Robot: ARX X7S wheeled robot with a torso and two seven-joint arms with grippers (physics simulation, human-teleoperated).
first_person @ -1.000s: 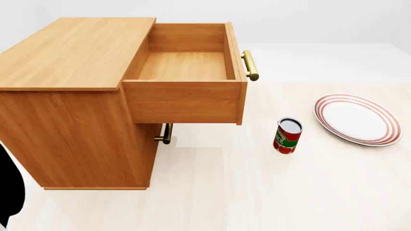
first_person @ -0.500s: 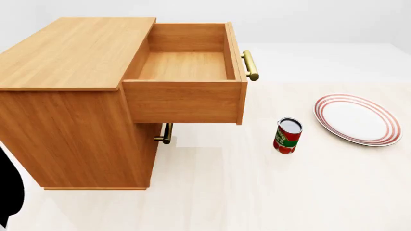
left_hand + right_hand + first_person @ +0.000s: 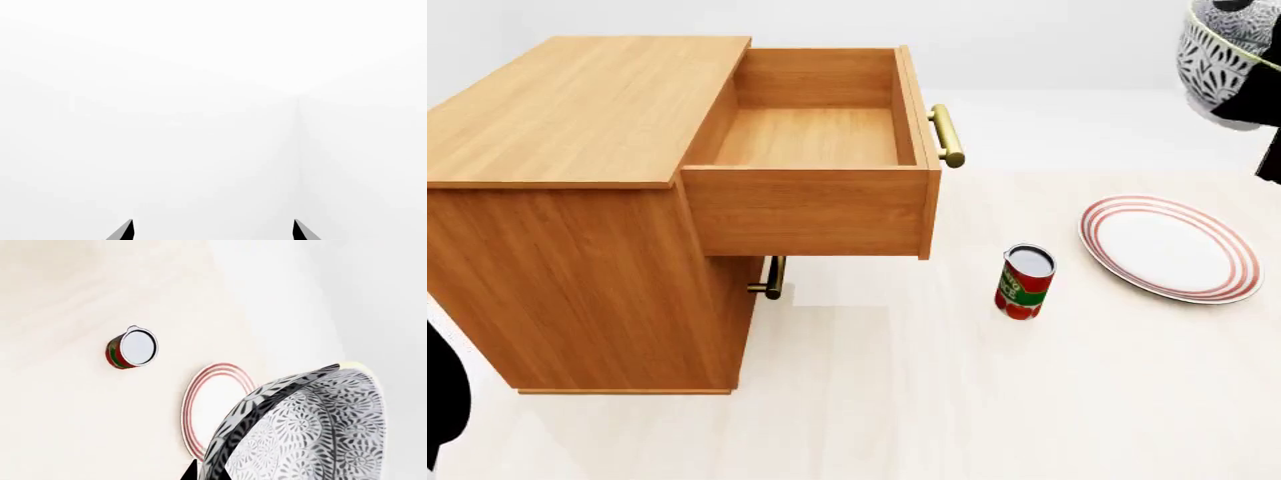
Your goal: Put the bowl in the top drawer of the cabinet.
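Progress is partial: the top drawer [image 3: 811,140] of the cabinet [image 3: 574,200] stands pulled out and empty. The bowl [image 3: 1228,55] hangs aloft, well right of the drawer; right fingers appear clamped on its rim, grip mostly hidden. Left fingers [image 3: 127,231] are spread, holding nothing. Carry and placement remain.

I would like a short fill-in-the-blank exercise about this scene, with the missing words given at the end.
1. The top drawer of the cabinet is pulled ____.
2. Inside, the top drawer holds ____.
3. The can stands between the cabinet and the ____.
4. The bowl is held up by the ____ gripper, above the table.

Missing words: open; nothing; plate; right
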